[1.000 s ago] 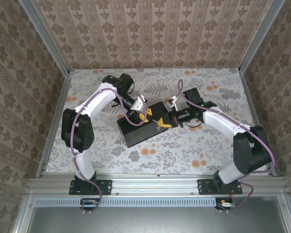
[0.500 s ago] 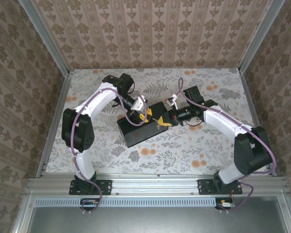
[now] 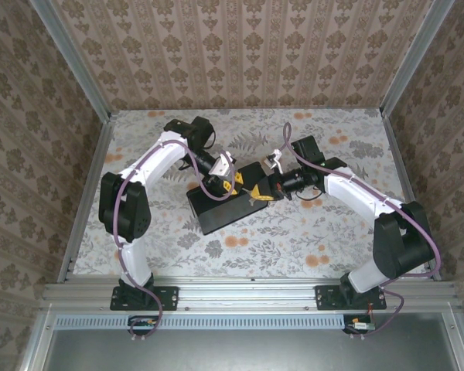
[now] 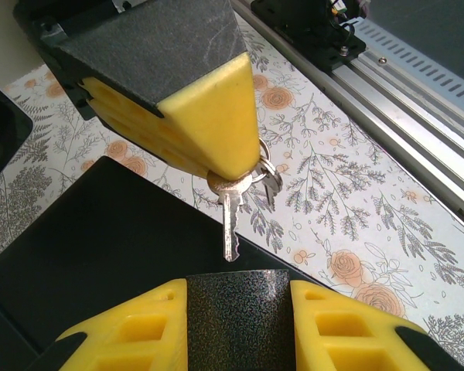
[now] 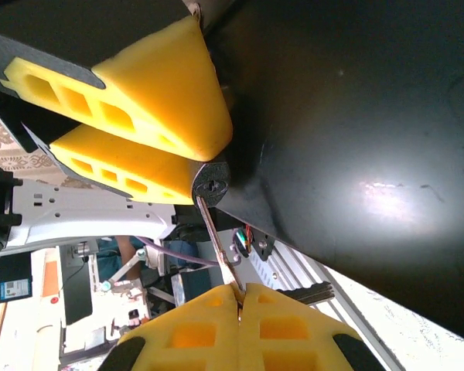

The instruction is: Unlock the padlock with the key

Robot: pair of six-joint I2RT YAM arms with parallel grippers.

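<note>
Both clamped | left end effector (image 4: 237, 284) grips padlock (image 5: 211, 182) | right end effector (image 5: 239, 292) pinches key (image 4: 229, 224)

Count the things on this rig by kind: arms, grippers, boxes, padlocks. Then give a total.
Arms: 2
Grippers: 2
Box: 1
Padlock: 1
Total: 6

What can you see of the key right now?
The key is a thin, silvery, toothed metal blade on a ring with a second key. The right gripper pinches its head; the blade sticks out, pointing at the black textured padlock held in the left gripper. Whether the tip has entered cannot be told.
</note>
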